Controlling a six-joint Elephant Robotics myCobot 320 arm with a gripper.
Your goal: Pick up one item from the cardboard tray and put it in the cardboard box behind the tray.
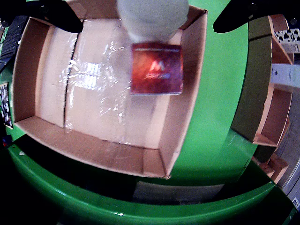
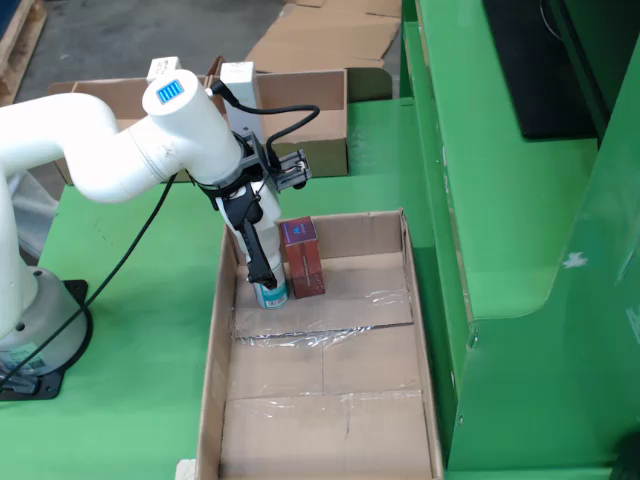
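**Pincer low over the tray, beside the red box**

The fixed view shows the whole white arm [image 2: 120, 140] reaching down into a long cardboard tray [image 2: 215, 350] on a green table [image 2: 150, 330]. Its pincer [image 2: 266, 272] hangs at the far end of the tray, with a dark finger [image 2: 258, 255] pointing down in front of a pale bottle [image 2: 272, 293] that stands on the tray floor. Directly right of the pincer in this view, touching or almost touching the bottle, stands a red box [image 2: 303, 258], upright. Beyond the pincer, further back on the table, sits an open cardboard box [image 2: 300, 110] with two white packs behind its rim. Flattened cardboard lies on the grey floor behind that.

The view riding on the pincer shows what the fixed one cannot: the tray floor seen from straight above, covered with shiny clear tape [image 1: 93, 75], and the top of the red box [image 1: 156, 68] with a pale letter mark on it. The pale rounded bottle top [image 1: 152, 18], blurred, sits between the two dark fingers [image 1: 61, 14] at the upper corners, which stand wide apart. Whether they touch the bottle, I cannot tell. The red box lies just below the bottle in this view, inside the tray [image 1: 183, 122] near its right wall. Green table shows to the right.
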